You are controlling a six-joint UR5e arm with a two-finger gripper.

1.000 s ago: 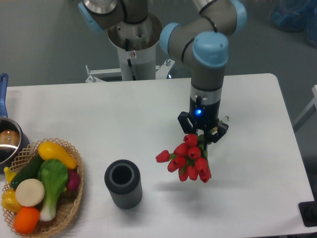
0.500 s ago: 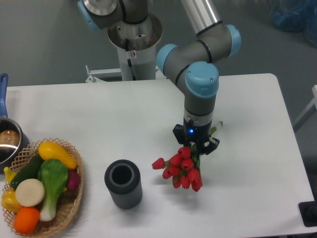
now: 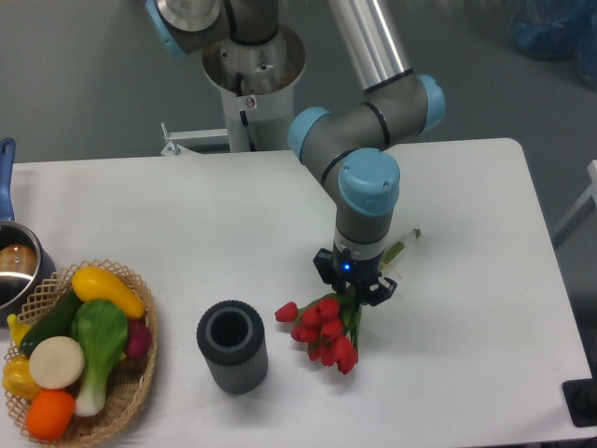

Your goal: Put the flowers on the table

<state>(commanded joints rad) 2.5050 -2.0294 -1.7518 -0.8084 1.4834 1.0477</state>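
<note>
White and smooth, the table (image 3: 187, 215) is filling most of the view, with a grey floor showing behind it and the arm's metal base (image 3: 254, 79) standing at the far edge. Reaching down from above, the arm (image 3: 366, 177) is pointing its gripper (image 3: 353, 286) straight at the tabletop, right of centre. Its fingers are clenching around the flowers (image 3: 320, 329) just above the red heads, where the green stems are gathered. Those red buds are spreading out below and to the left of the gripper, low over the table and close to their shadow; whether they are touching the surface I cannot tell. Thin green stem ends (image 3: 403, 245) are poking out on the far right side of the wrist. Just left of the blooms, apart from them, a dark ribbed vase (image 3: 231, 345) is standing upright with its open mouth facing up. Near the left edge, a wicker basket (image 3: 140, 369) is holding colourful toy vegetables (image 3: 79, 345). Behind it, a pot (image 3: 14, 266) with a blue handle is sitting partly out of view.
</note>
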